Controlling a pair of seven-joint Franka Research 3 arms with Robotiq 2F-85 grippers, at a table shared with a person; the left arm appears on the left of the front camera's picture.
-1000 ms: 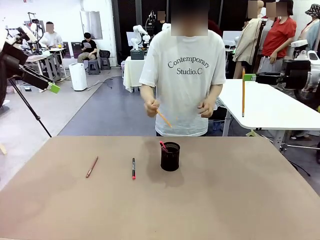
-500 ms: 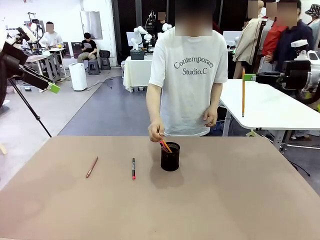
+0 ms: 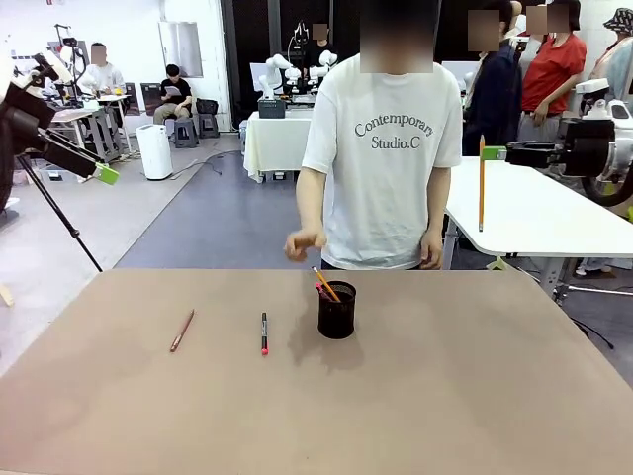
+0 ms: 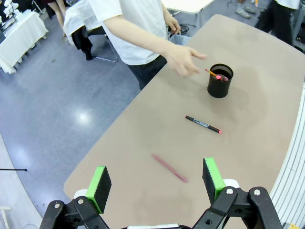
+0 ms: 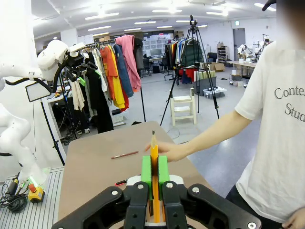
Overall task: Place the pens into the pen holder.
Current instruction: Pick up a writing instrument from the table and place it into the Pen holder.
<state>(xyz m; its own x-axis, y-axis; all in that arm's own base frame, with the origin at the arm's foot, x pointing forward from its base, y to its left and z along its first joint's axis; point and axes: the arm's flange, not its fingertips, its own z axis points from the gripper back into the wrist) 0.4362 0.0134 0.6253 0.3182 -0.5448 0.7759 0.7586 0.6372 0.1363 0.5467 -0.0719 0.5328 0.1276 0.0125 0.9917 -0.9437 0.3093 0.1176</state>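
The black mesh pen holder [image 3: 336, 311] [image 4: 219, 82] stands mid-table with an orange pencil [image 3: 326, 285] and a red-pink pen [image 3: 321, 291] leaning in it. Left of it lie a black pen with a red end [image 3: 264, 333] [image 4: 203, 124] and a reddish-brown pencil [image 3: 182, 331] [image 4: 169, 168] [image 5: 125, 155]. My right gripper [image 3: 492, 152] [image 5: 154, 174] hangs high at the right, off the table, shut on an upright orange-yellow pencil [image 3: 482, 188] [image 5: 154, 160]. High at the left my left gripper [image 3: 99, 168] [image 4: 156, 183] stands open and holds nothing.
A person stands at the far edge, one hand [image 3: 305, 243] [image 4: 183, 57] raised just above and behind the holder. A white table [image 3: 534, 213] stands behind at the right, a tripod [image 3: 59, 223] at the left. The brown table's [image 3: 445, 396] near half is bare.
The person has lowered an orange pencil into the holder, let go of it and lifted the hand away. Neither arm has moved.
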